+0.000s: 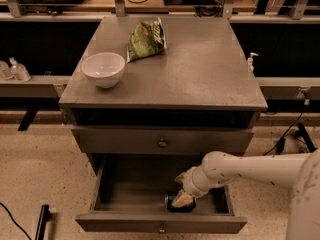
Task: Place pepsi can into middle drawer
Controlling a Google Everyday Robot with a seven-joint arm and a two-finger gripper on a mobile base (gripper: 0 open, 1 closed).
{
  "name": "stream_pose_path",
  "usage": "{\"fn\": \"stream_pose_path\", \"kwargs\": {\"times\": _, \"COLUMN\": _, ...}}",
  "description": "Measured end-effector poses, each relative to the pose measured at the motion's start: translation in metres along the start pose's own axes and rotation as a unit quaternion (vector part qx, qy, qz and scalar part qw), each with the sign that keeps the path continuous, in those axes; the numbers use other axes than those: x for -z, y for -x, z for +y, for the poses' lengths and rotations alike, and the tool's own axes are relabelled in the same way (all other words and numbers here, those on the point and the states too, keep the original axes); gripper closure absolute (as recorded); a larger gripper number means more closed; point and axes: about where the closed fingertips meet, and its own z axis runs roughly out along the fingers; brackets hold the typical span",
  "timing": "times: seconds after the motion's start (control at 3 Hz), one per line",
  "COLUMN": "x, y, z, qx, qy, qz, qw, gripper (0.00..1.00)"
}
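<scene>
My pincer [181, 188] is low inside the open middle drawer [130, 194], with its two fingers apart and nothing between them. The pepsi can [176, 204] lies on the drawer floor near the front wall, partly under my nearer finger.

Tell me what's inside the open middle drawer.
The pepsi can sits on the middle drawer floor near the front, with the gripper right over it. The gripper covers much of the can, and the arm hides the floor at the right.
</scene>
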Motion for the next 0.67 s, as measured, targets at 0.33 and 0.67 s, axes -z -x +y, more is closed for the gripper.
{"fn": "stream_pose_path", "kwargs": {"times": 0.33, "x": 0.024, "y": 0.014, "z": 0.000, "qx": 0.014, "qy": -0.018, "qz": -0.023, "qw": 0.9995, "gripper": 0.15}}
{"fn": "stream_pose_path", "kwargs": {"times": 0.67, "x": 0.065, "y": 0.030, "z": 0.013, "qx": 0.024, "qy": -0.041, "qz": -0.063, "qw": 0.9969, "gripper": 0.00}}
